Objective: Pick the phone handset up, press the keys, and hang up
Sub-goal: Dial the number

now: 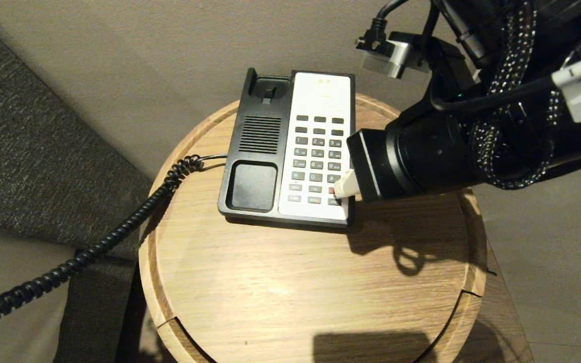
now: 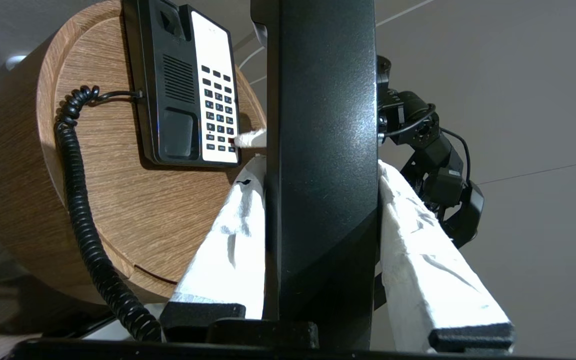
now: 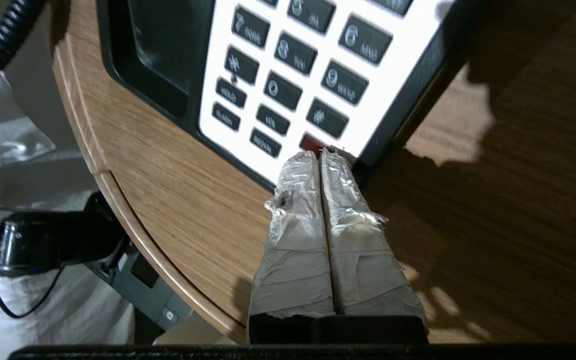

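So it's a round wooden table (image 1: 280, 282) with a raised rim running round the edge, light oak-looking grain. The only thing sitting flat on it is the phone base (image 1: 290, 146), black with a white keypad panel, parked toward the far side of the top. A coiled cord (image 1: 119, 232) plugs into the base's left side, curls across the wood beside it, and drops over the table's left edge.
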You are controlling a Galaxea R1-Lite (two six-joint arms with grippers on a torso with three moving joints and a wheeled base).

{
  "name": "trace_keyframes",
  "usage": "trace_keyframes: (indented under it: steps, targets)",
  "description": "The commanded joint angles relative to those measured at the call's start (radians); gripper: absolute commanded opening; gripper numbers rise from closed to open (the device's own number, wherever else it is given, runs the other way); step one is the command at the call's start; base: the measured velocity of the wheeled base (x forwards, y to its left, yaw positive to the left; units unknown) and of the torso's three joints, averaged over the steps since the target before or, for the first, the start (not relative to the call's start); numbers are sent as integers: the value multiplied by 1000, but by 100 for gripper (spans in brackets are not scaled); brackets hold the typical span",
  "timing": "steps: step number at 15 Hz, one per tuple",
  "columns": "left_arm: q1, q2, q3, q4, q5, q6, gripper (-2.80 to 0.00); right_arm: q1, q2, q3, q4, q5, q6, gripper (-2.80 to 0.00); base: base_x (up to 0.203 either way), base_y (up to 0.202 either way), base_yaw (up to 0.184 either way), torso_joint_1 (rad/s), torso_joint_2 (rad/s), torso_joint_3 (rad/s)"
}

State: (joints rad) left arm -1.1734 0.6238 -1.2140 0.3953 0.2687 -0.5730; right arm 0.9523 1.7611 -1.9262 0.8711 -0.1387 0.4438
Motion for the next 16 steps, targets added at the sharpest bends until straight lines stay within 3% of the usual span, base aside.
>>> trace_keyframes:
  steps: [1, 16]
  targets:
    - [0, -1, 5, 2, 1, -4, -280, 0, -5, 1, 11, -1, 3, -280, 0, 0, 0, 0, 0, 0]
    - [-5, -9, 11, 2, 1, -4, -280, 2, 3, -7, 30, 11, 3, -280, 0, 0, 0, 0, 0, 0]
